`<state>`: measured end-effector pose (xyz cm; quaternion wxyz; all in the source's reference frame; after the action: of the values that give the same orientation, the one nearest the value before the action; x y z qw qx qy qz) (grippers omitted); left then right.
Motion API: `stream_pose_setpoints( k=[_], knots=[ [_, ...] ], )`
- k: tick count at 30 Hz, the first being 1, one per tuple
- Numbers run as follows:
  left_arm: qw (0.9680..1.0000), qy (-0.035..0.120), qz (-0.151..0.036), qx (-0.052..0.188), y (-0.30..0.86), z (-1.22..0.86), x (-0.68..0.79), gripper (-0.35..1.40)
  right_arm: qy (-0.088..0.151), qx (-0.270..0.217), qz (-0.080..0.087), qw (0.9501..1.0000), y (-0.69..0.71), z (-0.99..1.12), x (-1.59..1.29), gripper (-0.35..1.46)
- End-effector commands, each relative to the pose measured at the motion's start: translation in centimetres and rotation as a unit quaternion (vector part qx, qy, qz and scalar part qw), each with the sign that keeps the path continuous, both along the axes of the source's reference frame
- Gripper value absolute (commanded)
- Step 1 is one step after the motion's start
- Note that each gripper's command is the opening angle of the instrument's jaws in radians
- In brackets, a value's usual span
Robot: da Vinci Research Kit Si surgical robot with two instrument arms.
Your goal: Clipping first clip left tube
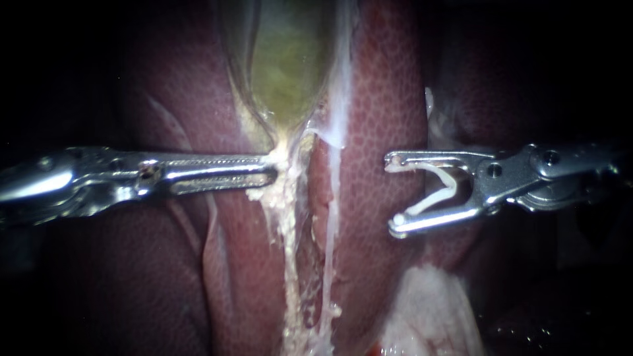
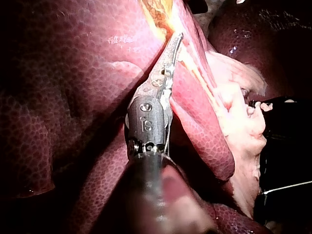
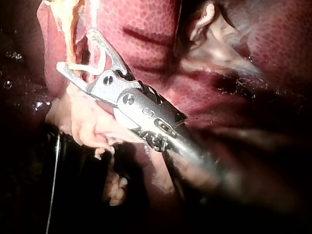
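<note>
The green gallbladder [image 1: 287, 66] narrows to a pale neck. My left instrument [image 1: 273, 168] comes in level from the left, its jaws shut on that neck; the left wrist view shows the left instrument [image 2: 177, 38] closed on yellowish tissue. Below the neck two pale strands run down: the left tube [image 1: 288, 244] and the right tube [image 1: 330, 224]. My right instrument [image 1: 394, 194] hovers over the liver [image 1: 389, 99], to the right of both tubes and touching neither. Its jaws stand wide apart, holding a white clip [image 1: 438, 191] between them. In the right wrist view the right instrument [image 3: 75, 48] carries the clip [image 3: 92, 68].
Red-brown liver lobes flank the tubes on both sides. A pale fatty lump [image 1: 428, 310] lies below my right instrument. Whitish membrane [image 1: 339, 99] runs down the gallbladder's right edge. The outer margins are dark.
</note>
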<state>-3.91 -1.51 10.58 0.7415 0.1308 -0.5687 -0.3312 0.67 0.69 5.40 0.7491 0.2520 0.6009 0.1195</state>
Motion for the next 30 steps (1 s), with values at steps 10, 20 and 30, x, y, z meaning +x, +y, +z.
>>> stream_pose_setpoints(
  k=[10,20,30],
  knots=[
    [1.0000,-0.001,0.000,0.002,0.03,-0.06,0.07,-0.35,0.000,0.000,0.000,1.0000,0.00,0.00,0.00,0.60],
    [0.9997,-0.011,-0.023,0.001,0.36,-0.65,0.48,-0.35,0.000,0.000,0.000,1.0000,0.00,0.01,0.02,0.60],
    [0.9989,-0.021,-0.037,-0.019,0.52,-1.00,0.64,-0.35,0.000,-0.001,0.001,1.0000,-0.02,0.01,0.06,0.60]
  ],
)
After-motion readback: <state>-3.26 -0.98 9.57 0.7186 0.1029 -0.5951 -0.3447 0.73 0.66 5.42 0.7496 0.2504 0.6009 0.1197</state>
